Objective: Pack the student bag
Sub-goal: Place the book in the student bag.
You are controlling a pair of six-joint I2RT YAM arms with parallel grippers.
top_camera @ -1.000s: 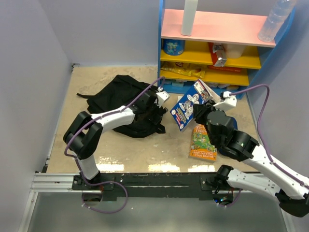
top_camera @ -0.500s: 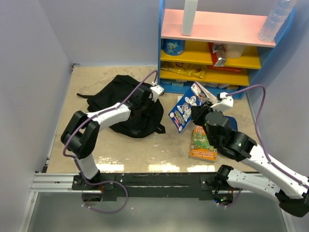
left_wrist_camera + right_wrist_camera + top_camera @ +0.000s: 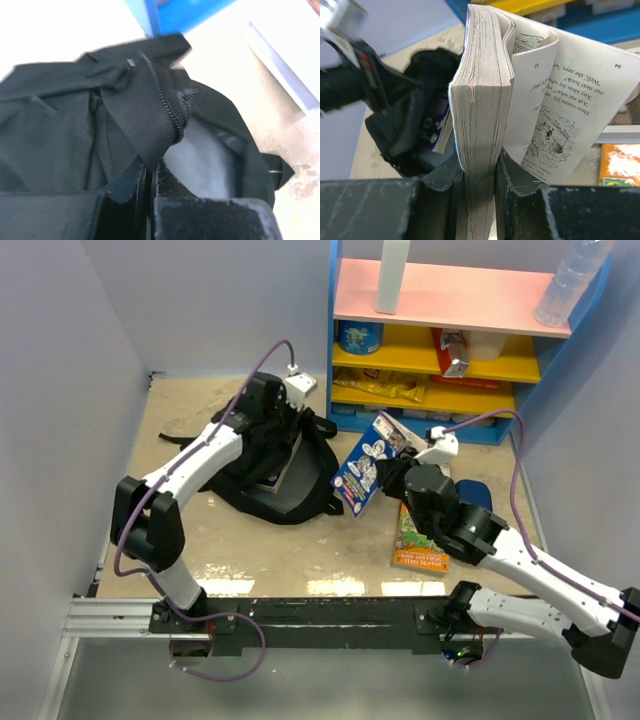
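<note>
The black bag (image 3: 300, 498) lies on the left side of the table (image 3: 200, 530), well apart from the arm bases. The left claw (image 3: 150, 172) is pressed together on the bag. It pinches the flap (image 3: 150, 115) by the zipper and holds it up, so the mouth of the bag is open. Something blue and white shows inside, maybe a book, but it is hard to tell.

Just to the right of the bag, the right claw (image 3: 479, 175) pinches a blue book (image 3: 362, 468) by its right-hand edge. The book stands tilted in the air, and some pages hang loose. Further right, an orange book (image 3: 418, 535) lies flat on the table. A dark blue pencil case (image 3: 478, 490) sits just to the right of it.

The step now looks like putting the blue book in the bag. Next, the right claw needs to bring the book over the open mouth and slide it in. The left claw must hold the flap up. The loose pages could catch on the zipper.
</note>
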